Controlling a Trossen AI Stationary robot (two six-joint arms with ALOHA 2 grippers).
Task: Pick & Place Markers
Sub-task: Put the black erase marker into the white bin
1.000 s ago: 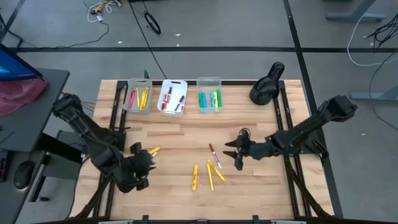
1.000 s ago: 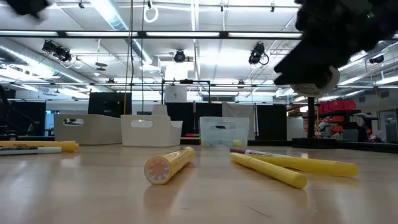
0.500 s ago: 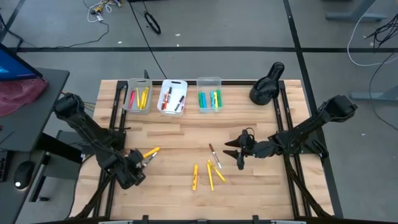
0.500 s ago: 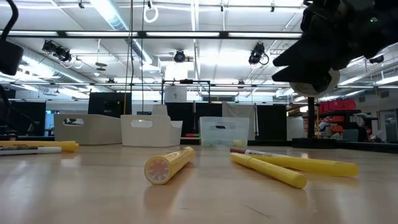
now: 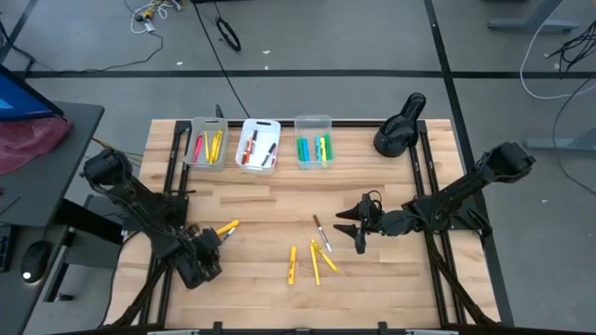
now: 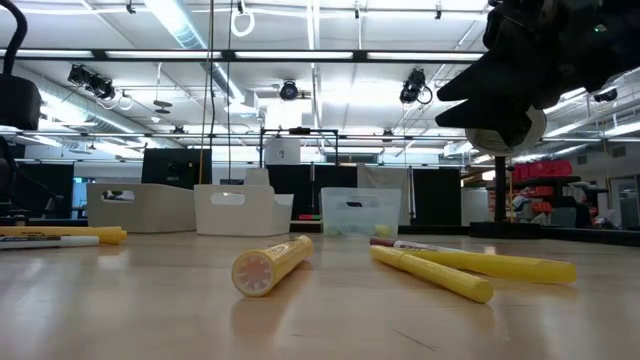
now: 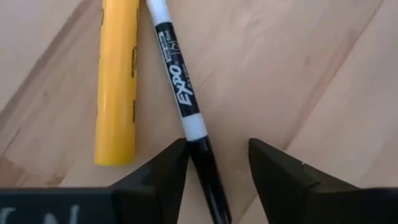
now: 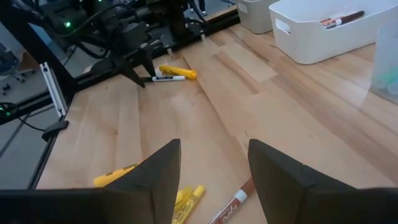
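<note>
Two markers lie side by side on the table's left part: a yellow marker [image 7: 116, 81] and a white marker [image 7: 177, 74] with a black cap [image 7: 210, 180]. My left gripper [image 7: 217, 149] is low over them, pointing steeply down and open, one finger on each side of the black cap. It also shows in the high view [image 5: 212, 239]. My right gripper [image 5: 352, 228] hovers open above the table's middle. Near it lie yellow markers [image 5: 314, 261] and a white marker [image 5: 318, 226].
Three small bins [image 5: 207, 142] [image 5: 259, 144] [image 5: 314, 141] holding markers stand along the far edge. A dark object [image 5: 400, 123] sits at the far right corner. In the low view a yellow marker [image 6: 272, 265] points toward the near edge.
My left gripper has come down toward the yellow and white markers on the table's left, shifting a little toward the near edge and rolling as it sank. The markers have stayed where they were.
</note>
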